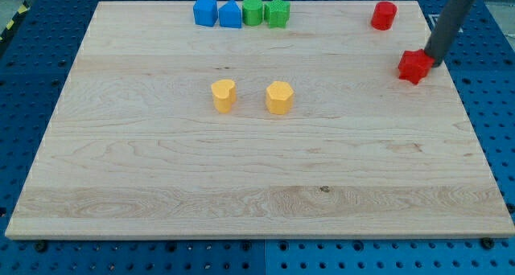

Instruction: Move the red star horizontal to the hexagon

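Note:
The red star (414, 66) lies near the board's right edge, in the upper part of the view. The yellow hexagon (279, 97) sits near the board's middle, to the left of the star and a little lower in the view. My tip (435, 60) is at the star's upper right side, touching or almost touching it. The dark rod rises from there to the view's top right corner.
A yellow heart-like block (224, 95) sits left of the hexagon. A red cylinder (384, 15) is at the top right. Two blue blocks (206, 11) (230, 14) and two green blocks (253, 10) (277, 12) line the top edge. The wooden board (241, 178) lies on a blue pegboard table.

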Controlling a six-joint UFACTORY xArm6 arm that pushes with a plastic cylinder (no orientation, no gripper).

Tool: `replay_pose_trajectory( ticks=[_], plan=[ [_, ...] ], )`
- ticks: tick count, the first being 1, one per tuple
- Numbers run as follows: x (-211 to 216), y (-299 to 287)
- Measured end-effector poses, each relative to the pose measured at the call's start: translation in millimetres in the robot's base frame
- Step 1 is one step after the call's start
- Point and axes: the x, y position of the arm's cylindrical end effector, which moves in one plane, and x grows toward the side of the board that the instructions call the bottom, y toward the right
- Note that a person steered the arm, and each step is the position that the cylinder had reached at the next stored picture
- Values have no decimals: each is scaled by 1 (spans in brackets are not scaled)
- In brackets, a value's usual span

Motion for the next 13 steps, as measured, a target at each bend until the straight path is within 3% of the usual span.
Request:
replay_pose_trajectory(
  ticks=[1, 5, 8, 11, 13],
  plan=[
    [32, -1],
    [31, 24],
    [10, -50],
    [-23, -75],
    [-25, -123]
  ],
)
